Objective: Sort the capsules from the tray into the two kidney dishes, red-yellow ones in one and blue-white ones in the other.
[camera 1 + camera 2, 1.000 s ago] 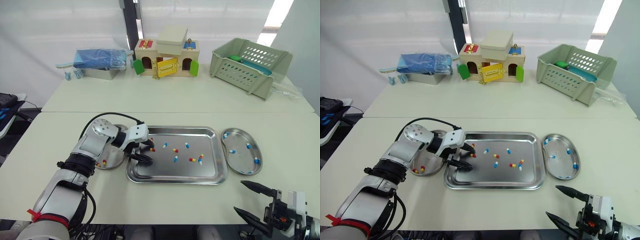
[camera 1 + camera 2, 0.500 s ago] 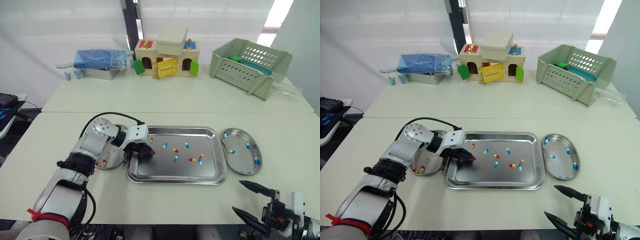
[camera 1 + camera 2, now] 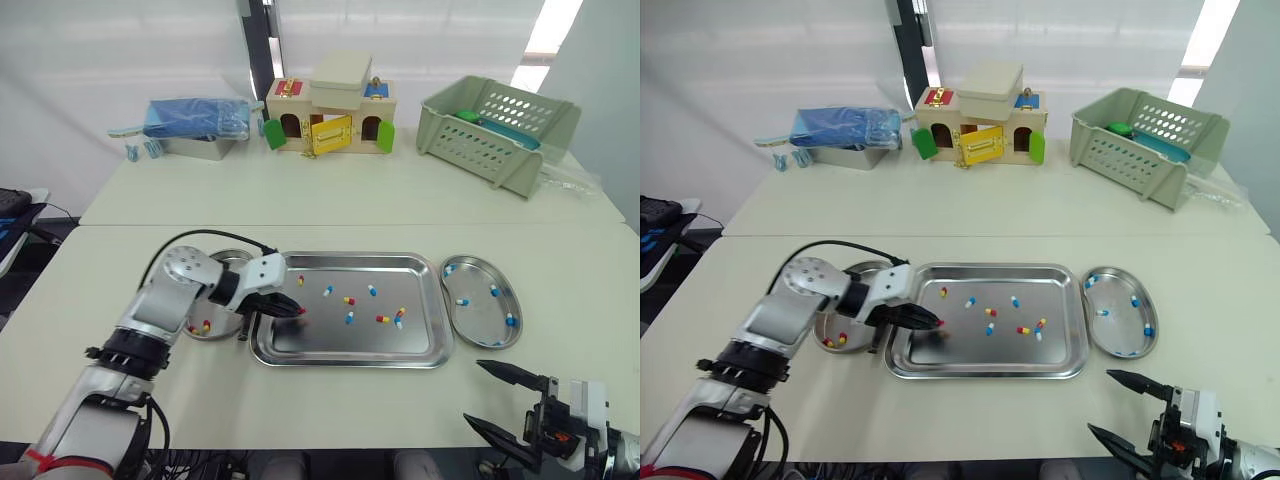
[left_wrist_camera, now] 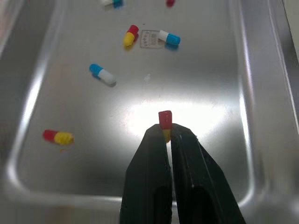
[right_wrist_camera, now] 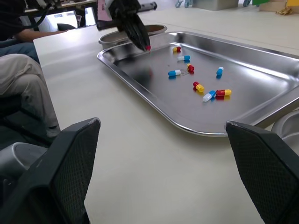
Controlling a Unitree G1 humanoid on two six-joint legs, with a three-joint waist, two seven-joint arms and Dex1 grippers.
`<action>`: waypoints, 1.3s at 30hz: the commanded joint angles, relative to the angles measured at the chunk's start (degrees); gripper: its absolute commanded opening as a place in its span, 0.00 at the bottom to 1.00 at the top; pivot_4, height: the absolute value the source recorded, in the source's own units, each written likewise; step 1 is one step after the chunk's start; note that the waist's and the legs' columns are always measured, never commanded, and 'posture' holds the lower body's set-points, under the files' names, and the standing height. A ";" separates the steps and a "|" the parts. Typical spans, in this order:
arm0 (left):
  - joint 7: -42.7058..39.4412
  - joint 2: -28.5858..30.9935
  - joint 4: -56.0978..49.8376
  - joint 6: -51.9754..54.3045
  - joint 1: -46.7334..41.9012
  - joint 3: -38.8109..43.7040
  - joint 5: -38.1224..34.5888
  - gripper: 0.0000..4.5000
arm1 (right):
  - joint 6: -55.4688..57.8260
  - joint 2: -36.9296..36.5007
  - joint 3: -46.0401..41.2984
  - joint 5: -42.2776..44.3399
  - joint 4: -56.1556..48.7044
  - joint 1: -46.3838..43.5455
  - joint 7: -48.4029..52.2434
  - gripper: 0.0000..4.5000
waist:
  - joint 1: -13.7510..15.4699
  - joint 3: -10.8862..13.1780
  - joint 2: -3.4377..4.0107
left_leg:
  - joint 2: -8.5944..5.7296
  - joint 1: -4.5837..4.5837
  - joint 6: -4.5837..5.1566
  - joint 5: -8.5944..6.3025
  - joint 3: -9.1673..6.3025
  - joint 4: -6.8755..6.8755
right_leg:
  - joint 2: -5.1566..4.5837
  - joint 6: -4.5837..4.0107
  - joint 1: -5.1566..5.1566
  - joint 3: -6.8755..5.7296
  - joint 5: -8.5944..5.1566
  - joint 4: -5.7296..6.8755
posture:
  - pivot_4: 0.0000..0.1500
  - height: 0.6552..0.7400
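left gripper [image 4: 164, 133] is clenched on a red-yellow capsule [image 4: 165, 119], holding it just above the left end of the steel tray [image 3: 350, 357], next to the left kidney dish [image 3: 832, 325]. right gripper [image 3: 474, 392] is spread wide, low by the table's near edge.

Tray [image 3: 985, 374] at centre of the near table. Left gripper [image 3: 931, 322] is over the tray's 9 o'clock end, fingers pinched together on a red-ended capsule [image 3: 939, 323] at their tips. Loose capsules [image 3: 990, 312], both colours, lie from the tray's 10 o'clock side across the centre toward 3 o'clock.
Left kidney dish [image 3: 852, 271] is just beside the tray at 9 o'clock and holds two red-yellow capsules [image 3: 843, 338].
Right kidney dish [image 3: 1122, 353] at 3 o'clock holds four blue-white capsules [image 3: 1103, 312].
Right gripper [image 3: 1100, 400] is at 5 o'clock off the tray, fingers spread wide, nothing between them.
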 commanded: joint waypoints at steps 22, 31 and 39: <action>23.30 8.40 -10.86 15.51 20.68 21.94 -6.37 0.19 | 2.45 -3.21 2.31 1.84 3.97 -10.23 6.64 1.00 | 0.91 0.00 -0.01 | 0.15 0.01 0.00 0.00 0.03 0.00 | 0.14 -0.09 -0.03 0.00 0.05 -0.01 | 1.00 1.00; 24.96 7.55 -11.82 14.76 22.64 21.33 -7.39 0.82 | 3.04 -3.29 1.77 1.82 4.93 -11.62 6.79 1.00 | 0.88 0.00 0.00 | 0.21 0.02 0.00 -0.01 0.04 -0.01 | 0.22 -0.11 -0.05 0.02 0.06 -0.01 | 1.00 1.00; 24.85 7.28 -14.63 13.41 26.67 30.34 -12.73 0.99 | 7.99 -6.84 -5.39 4.34 5.73 -14.44 2.13 1.00 | 0.77 0.00 0.00 | 0.25 0.00 0.00 -0.01 0.06 -0.02 | 0.23 -0.13 -0.09 0.04 0.08 0.00 | 1.00 1.00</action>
